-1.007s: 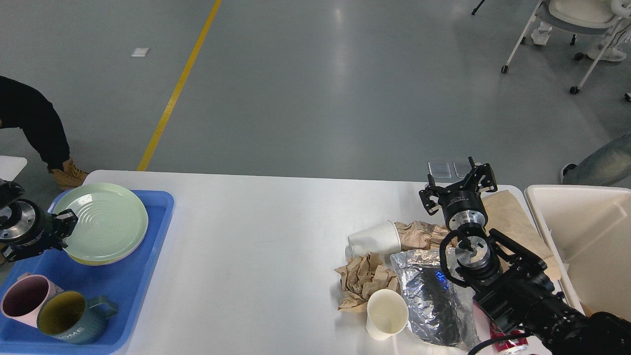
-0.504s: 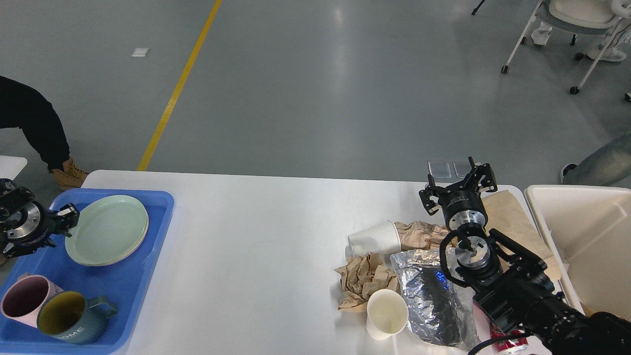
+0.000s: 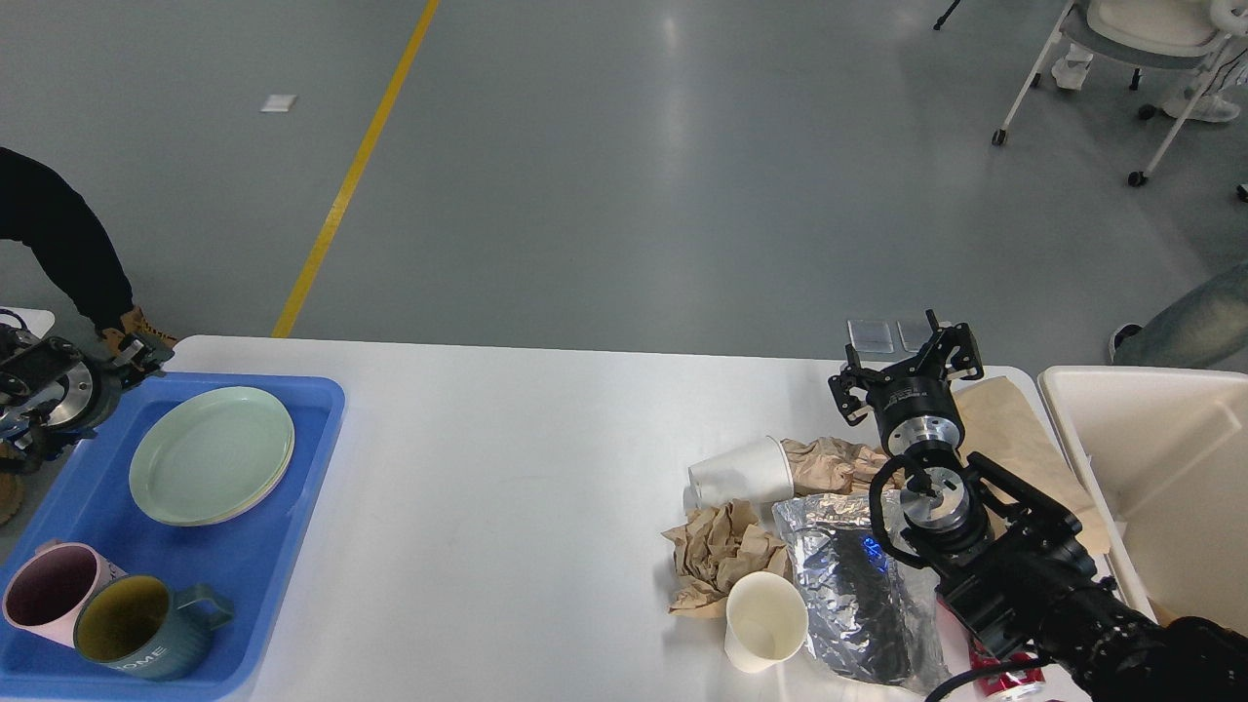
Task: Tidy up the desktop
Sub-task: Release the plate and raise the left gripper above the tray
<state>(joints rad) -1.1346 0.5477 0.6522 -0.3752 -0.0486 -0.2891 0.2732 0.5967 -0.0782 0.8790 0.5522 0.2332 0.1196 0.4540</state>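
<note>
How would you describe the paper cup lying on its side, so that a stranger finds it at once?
Look at the right part of the white desktop, at the litter pile. The tipped paper cup lies at the pile's far edge, beside crumpled brown paper. The other cup stands upright, nearer the camera.

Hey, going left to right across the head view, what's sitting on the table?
Pink mug → teal mug → green plate → crumpled brown paper → foil bag → cream bin.
</note>
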